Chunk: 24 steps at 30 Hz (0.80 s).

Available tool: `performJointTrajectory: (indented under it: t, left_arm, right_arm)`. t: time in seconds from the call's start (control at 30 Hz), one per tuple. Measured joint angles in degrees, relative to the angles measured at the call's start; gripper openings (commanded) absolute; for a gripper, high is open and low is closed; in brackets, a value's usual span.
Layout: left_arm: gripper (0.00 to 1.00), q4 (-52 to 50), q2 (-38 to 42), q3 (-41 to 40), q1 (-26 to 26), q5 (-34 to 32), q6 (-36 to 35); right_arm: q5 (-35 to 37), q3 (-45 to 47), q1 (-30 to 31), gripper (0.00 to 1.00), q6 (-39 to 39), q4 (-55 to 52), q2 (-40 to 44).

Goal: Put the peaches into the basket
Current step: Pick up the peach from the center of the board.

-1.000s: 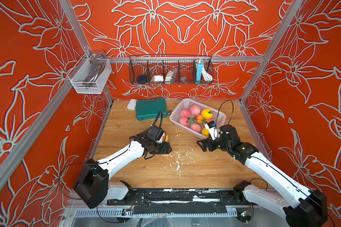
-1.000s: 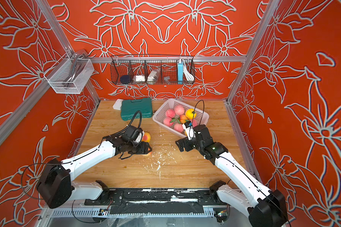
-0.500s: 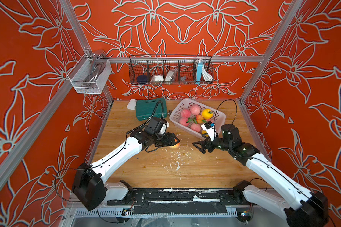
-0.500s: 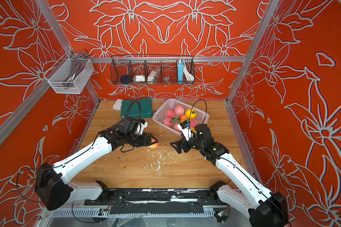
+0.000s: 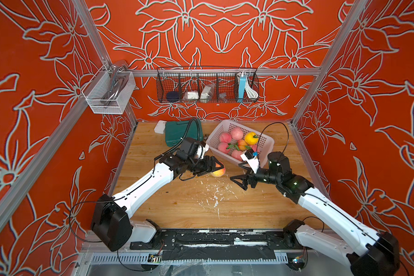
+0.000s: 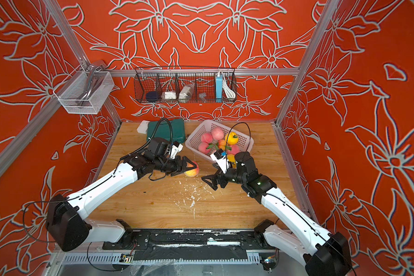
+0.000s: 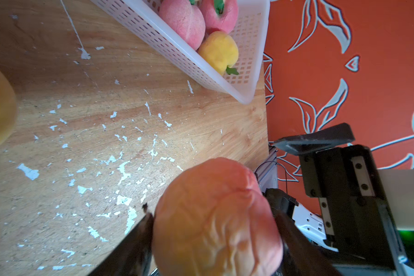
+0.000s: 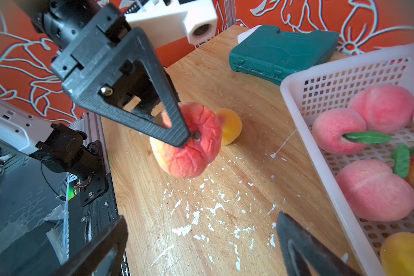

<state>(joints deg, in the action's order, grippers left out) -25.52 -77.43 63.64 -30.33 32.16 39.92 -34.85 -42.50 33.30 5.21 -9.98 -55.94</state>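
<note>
Clamping a red-blushed peach (image 5: 220, 172), the left pincer (image 5: 214, 167) sits low over the worktop (image 5: 189, 205); contact underneath is unclear. The basket (image 5: 215, 133) lies just beyond, rearward toward the right arm. The right pincer (image 5: 236, 171) stands spread wide, empty. A yellow-orange peach (image 8: 230, 125) lies loose nearby.

Ten visible peaches (image 6: 217, 132), one basket (image 6: 196, 135), one green case (image 6: 177, 131), one wire rack (image 6: 184, 87), one mesh bin (image 6: 84, 95)
</note>
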Motion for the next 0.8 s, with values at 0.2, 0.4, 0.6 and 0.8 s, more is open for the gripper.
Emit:
performJointTrajectory:
  t: [0.2,0.4,0.6,0.8]
  left_arm:
    - [0.70,1.3,0.0,0.2,0.0,2.0,1.2]
    - [0.70,2.4,0.0,0.2,0.0,3.5,2.0]
    - [0.70,3.0,0.0,0.2,0.0,4.7,2.6]
    - [0.70,3.5,0.0,0.2,0.0,5.3,2.6]
  right_arm:
    - [0.0,-1.0,3.0,0.99,-0.1,1.0,-4.4]
    - [0.9,-3.7,5.5,0.99,-0.1,2.3,-7.7]
    - [2.4,-6.3,6.8,0.97,0.2,3.8,-11.0]
    - [4.0,-7.3,7.0,0.94,1.4,4.3,-13.2]
